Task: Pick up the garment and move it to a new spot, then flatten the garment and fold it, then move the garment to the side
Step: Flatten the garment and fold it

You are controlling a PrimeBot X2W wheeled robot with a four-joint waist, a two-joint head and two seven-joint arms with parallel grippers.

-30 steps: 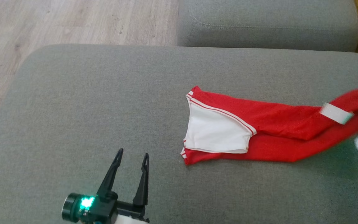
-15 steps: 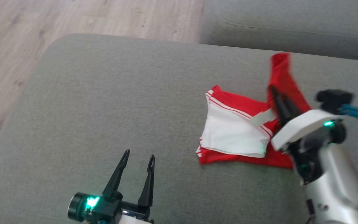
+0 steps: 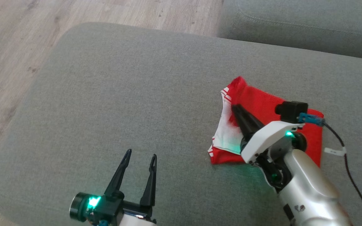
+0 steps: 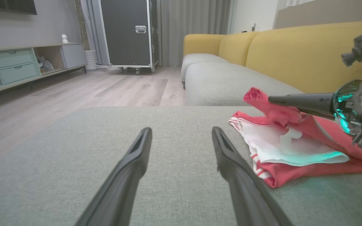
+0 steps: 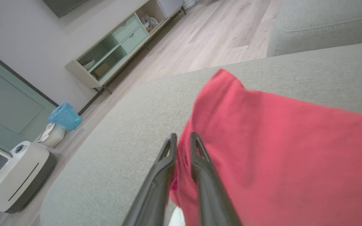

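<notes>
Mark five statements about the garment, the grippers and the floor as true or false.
1. The red garment lies on the grey cushion. True.
2. The left gripper holds a corner of the garment. False: it is open over bare cushion, apart from the cloth.
3. The right gripper has red cloth between its fingers. True.
4. The garment is spread out flat in one layer. False: it is doubled over on itself, with one fold raised at the right gripper's tips.
5. The floor beside the cushion is carpeted. False: it is a wooden floor.
</notes>
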